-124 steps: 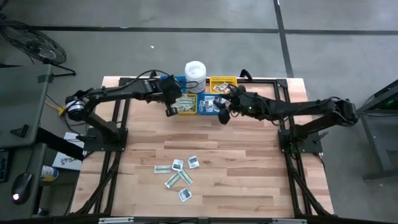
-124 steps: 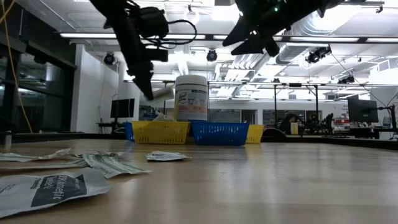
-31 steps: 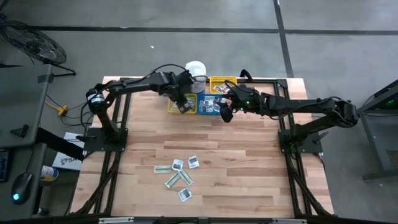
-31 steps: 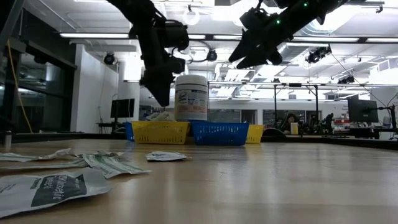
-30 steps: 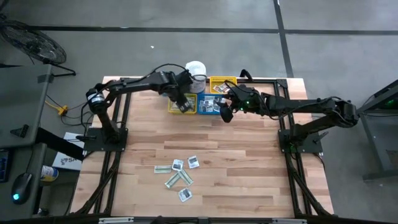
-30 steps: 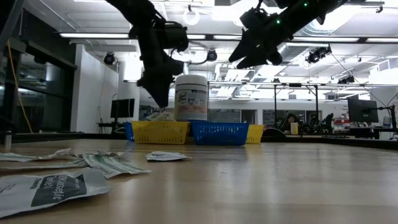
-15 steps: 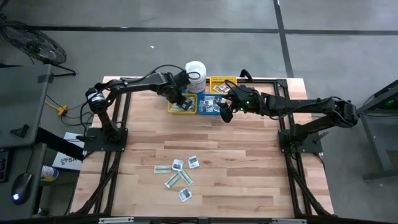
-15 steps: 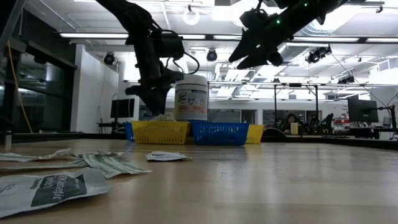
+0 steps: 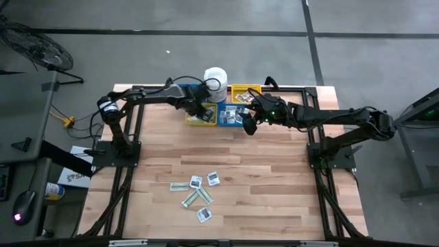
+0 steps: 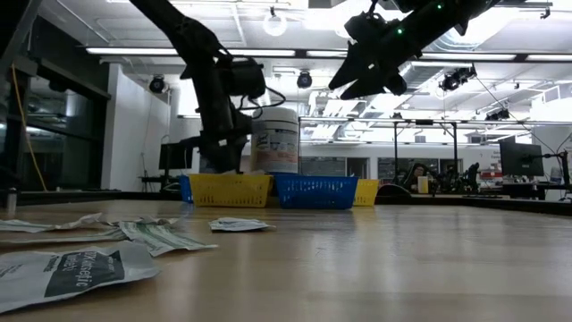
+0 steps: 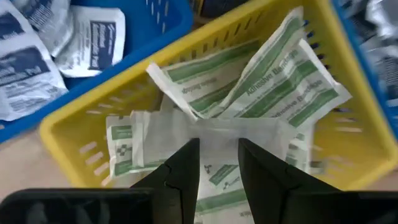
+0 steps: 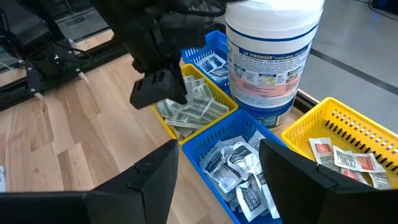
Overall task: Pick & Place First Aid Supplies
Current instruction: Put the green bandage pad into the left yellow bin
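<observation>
My left gripper [image 9: 200,112] reaches down into the near yellow bin [image 11: 68,124] at the table's far side, part open over a pale green-and-white strip packet [image 11: 217,134]. More such strips [image 11: 267,81] lie in that bin. My right gripper [image 12: 217,186] hangs open above the blue bin [image 12: 242,162] of white square packets, touching nothing. Several loose first aid supplies [image 9: 197,191] lie flat on the wood near the table's front, also seen in the low view [image 10: 161,234]. My left gripper holds its two fingers apart over the strip packet, coming at it from above and pointing steeply down. The packet's upper edge [image 11: 230,124] spreads beyond the fingertips over the strips in the bin. Whether it rests on them, I cannot tell.
A white lidded tub [image 9: 215,77] stands behind the bins. A second yellow bin [image 9: 245,90] with red-printed packets sits at the far right, and another blue bin [image 11: 37,50] with white packets beside the near yellow one. Bare wood [image 9: 274,171] lies between bins and loose packets.
My left gripper has come down from beside the tub's top into the near yellow bin, rolling about its own pointing line, and its fingers have opened partway. My right gripper has sunk a little.
</observation>
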You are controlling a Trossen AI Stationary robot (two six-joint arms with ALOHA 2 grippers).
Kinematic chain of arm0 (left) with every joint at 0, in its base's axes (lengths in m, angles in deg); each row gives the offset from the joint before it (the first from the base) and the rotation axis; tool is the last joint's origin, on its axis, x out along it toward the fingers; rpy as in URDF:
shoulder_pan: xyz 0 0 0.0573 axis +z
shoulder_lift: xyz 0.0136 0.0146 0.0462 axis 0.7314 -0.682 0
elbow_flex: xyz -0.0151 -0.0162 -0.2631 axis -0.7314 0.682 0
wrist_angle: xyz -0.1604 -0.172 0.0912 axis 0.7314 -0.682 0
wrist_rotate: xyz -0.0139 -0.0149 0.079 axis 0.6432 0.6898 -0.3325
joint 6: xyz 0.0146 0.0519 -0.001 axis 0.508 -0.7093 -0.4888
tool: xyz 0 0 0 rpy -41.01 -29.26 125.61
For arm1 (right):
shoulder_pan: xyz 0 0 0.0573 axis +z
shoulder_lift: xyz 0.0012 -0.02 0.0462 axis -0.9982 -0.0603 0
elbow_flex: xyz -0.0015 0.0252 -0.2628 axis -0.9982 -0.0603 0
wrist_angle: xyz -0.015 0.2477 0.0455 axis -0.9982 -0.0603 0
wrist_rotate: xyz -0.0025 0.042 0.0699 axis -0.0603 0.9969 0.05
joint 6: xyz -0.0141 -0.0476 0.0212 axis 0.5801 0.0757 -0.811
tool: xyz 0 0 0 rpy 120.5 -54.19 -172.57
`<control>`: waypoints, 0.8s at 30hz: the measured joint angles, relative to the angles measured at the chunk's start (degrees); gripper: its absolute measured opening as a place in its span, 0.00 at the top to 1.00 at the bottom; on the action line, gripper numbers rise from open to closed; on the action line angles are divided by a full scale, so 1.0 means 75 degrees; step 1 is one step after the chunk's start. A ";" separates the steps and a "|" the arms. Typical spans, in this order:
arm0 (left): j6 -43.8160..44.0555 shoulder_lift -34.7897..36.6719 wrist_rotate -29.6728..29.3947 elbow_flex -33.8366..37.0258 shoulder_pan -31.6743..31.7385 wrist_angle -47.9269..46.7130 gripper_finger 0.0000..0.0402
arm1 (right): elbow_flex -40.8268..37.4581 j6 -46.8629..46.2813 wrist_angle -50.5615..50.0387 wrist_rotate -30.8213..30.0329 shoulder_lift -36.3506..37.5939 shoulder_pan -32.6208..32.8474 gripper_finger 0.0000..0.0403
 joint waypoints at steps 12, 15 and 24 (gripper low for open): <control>-0.0086 -0.0632 0.0105 0.0000 -0.0001 0.0074 0.72 | 0.0000 0.0020 -0.0001 0.0029 0.0000 0.0000 0.46; -0.0088 -0.0530 0.0203 0.0002 0.0004 0.0035 0.72 | 0.0000 0.0022 -0.0001 0.0029 0.0000 -0.0002 0.46; -0.0137 0.0215 0.0094 0.0006 0.0004 -0.0092 0.72 | 0.0000 0.0023 -0.0010 0.0029 0.0000 0.0000 0.46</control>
